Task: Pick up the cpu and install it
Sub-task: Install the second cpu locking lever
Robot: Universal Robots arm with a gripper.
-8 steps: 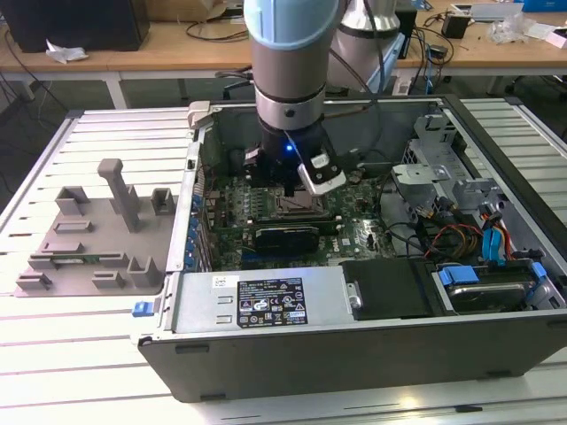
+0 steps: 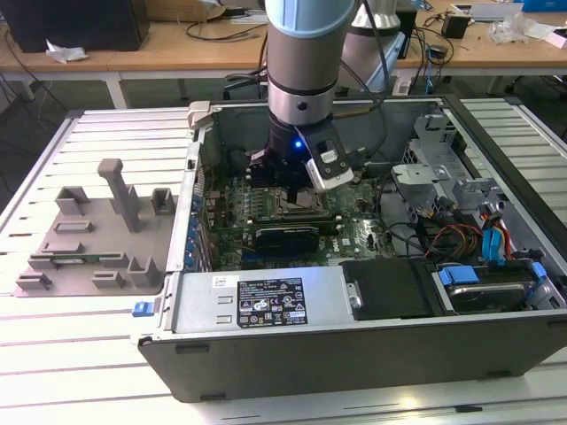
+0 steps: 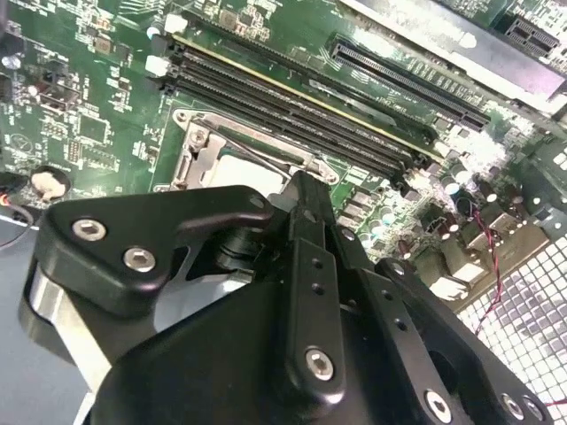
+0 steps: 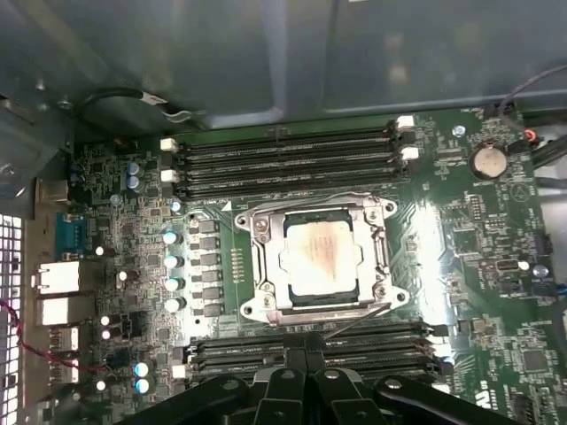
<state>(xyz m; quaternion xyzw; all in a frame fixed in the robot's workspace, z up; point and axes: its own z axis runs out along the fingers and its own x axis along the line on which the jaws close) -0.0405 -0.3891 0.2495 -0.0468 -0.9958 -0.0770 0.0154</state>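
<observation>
At centre frame of the first wrist view, you had the cpu (image 4: 323, 258) already seated in its socket frame (image 4: 266, 232), your end effector (image 4: 306, 365) together, empty, just beside it; judged: placement done.

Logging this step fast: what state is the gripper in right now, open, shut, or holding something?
Gripper: fingers together, holding nothing visible, poised above the motherboard; the cpu already sits in the socket frame.
</observation>
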